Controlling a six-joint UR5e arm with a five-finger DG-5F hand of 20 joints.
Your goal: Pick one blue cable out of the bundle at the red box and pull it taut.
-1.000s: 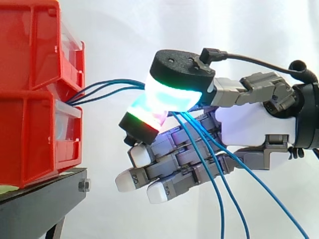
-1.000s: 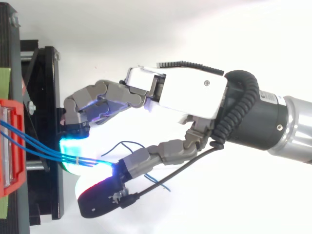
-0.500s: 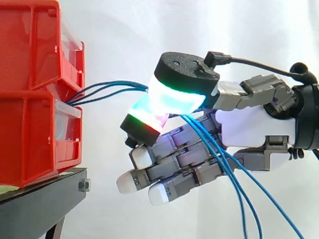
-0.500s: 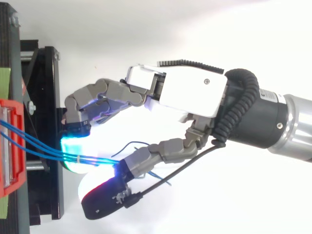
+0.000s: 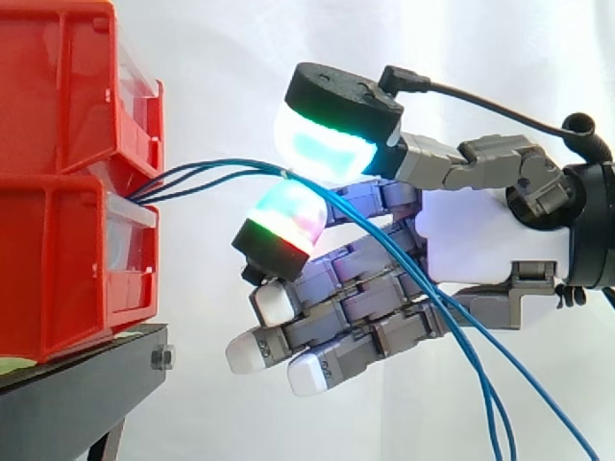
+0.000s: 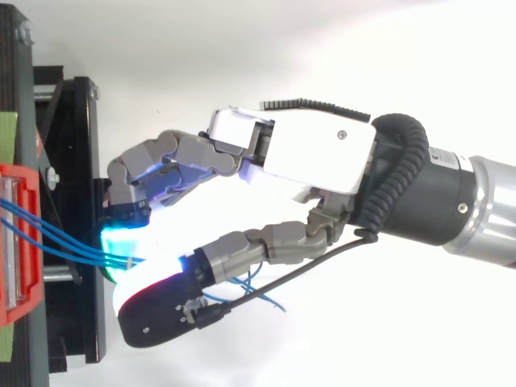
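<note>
- Hand: right of centre in the side view, fingers pointing left toward the bins. Pinch stands open, with thumb pad above, lit finger pad below and a gap between them. Other fingers loosely bent. Nothing clamped.
- Blue cables: 3, bunched, passing through that gap at the thumb pad's lower edge; contact uncertain.
- Long axis: near level, arching slack leftward to the red bins at the left edge. To the right they slope down past the palm to the lower right corner.
- Judgement: 1 cable not yet singled out; closing here would catch all 3. A taut pull would run rightward.
- Black stand under the bins, white curtain behind.
</note>
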